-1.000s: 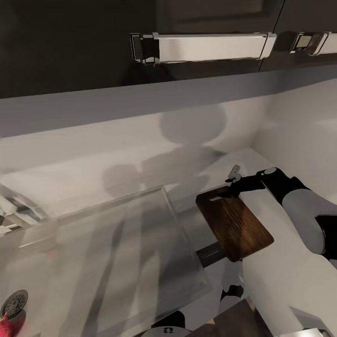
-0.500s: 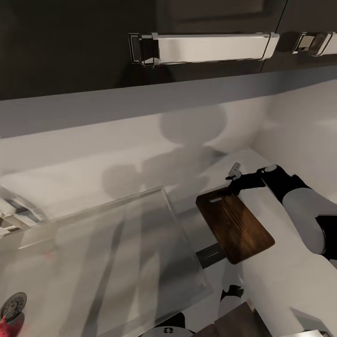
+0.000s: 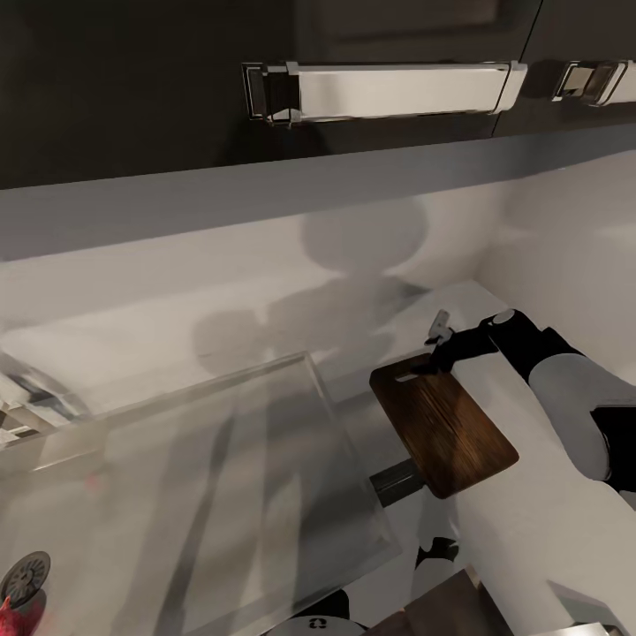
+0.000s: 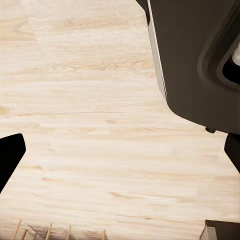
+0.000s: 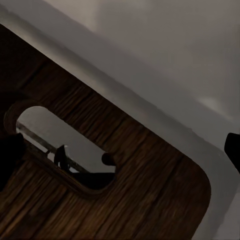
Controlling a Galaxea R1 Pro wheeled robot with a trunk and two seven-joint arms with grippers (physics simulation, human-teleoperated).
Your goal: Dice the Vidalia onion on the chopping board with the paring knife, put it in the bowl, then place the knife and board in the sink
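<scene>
A: Right gripper (image 3: 439, 349) sits at the far end of the chopping board (image 3: 444, 420), by its handle slot (image 5: 65, 147). Probably lining up a grab there, since that end gives a grip.

B: Open or closed?

A: Fingertips look spread at the right wrist view's edges, nothing between them, so open. Left gripper (image 4: 120, 150) is also open, over wood floor (image 4: 90, 110).

B: Onion?

A: Red bit by the drain (image 3: 25, 579) in the sink (image 3: 221, 495), likely the onion (image 3: 9, 616), mostly cut off. Board lies on the countertop (image 3: 530, 512), near the sink's rim. Knife: too hard to make out.
</scene>
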